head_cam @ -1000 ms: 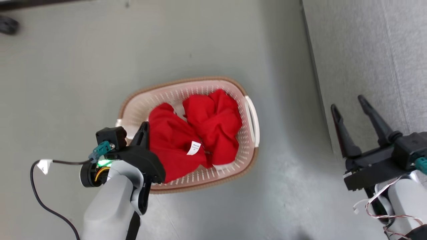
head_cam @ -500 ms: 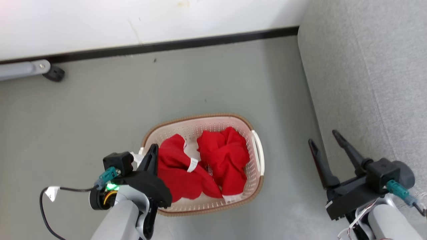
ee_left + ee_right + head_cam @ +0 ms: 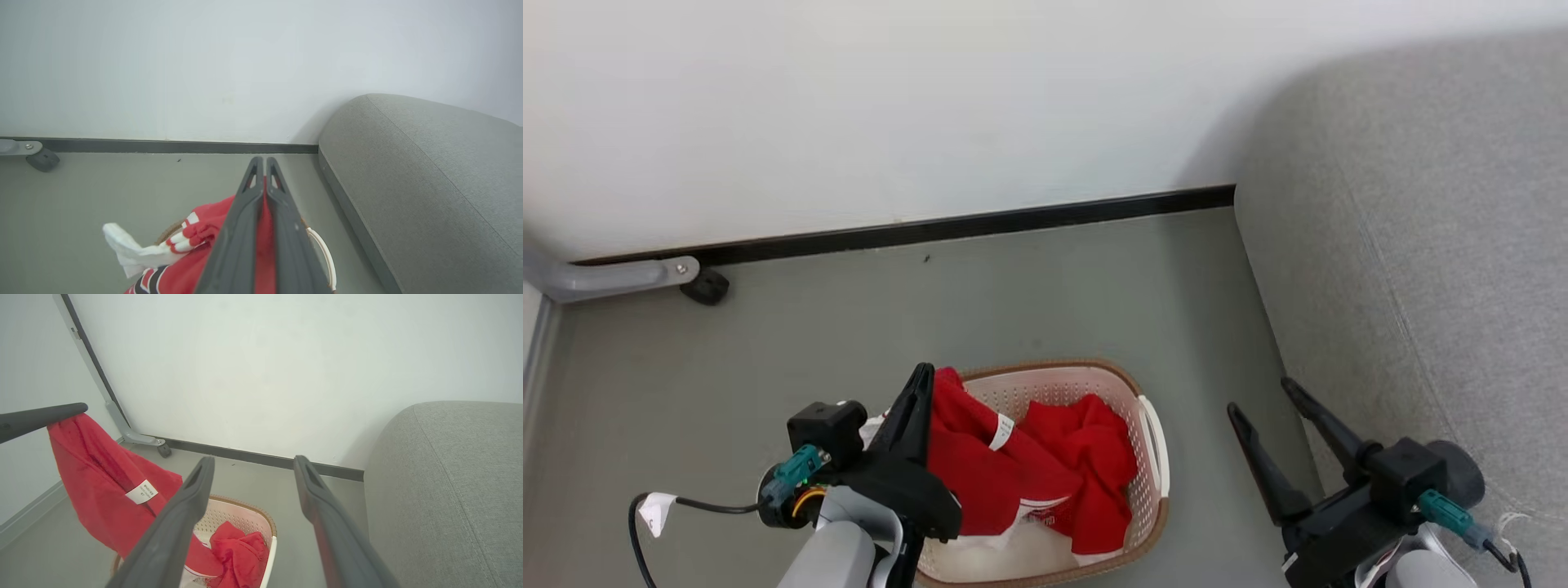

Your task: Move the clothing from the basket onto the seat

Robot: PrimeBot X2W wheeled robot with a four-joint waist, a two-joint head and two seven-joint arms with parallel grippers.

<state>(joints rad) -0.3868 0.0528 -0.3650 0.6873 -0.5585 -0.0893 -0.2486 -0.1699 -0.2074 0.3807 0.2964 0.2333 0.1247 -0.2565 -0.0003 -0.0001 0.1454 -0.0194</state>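
The basket (image 3: 1045, 390), clothing (image 3: 1086, 457) in it, stands on the floor (image 3: 1013, 302) left of the seat (image 3: 1421, 245), wall (image 3: 931, 106) behind.

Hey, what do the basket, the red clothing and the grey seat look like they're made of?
The basket looks like moulded plastic, matte cream, with rows of holes and a brown rim. The clothing seems soft matte fabric: it drapes and creases. The seat appears upholstered in woven grey cloth, with a stitched seam.

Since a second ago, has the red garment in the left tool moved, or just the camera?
Yes. Against the basket, the garment has risen: it lay inside, now it hangs from the shut left tool above the rim.
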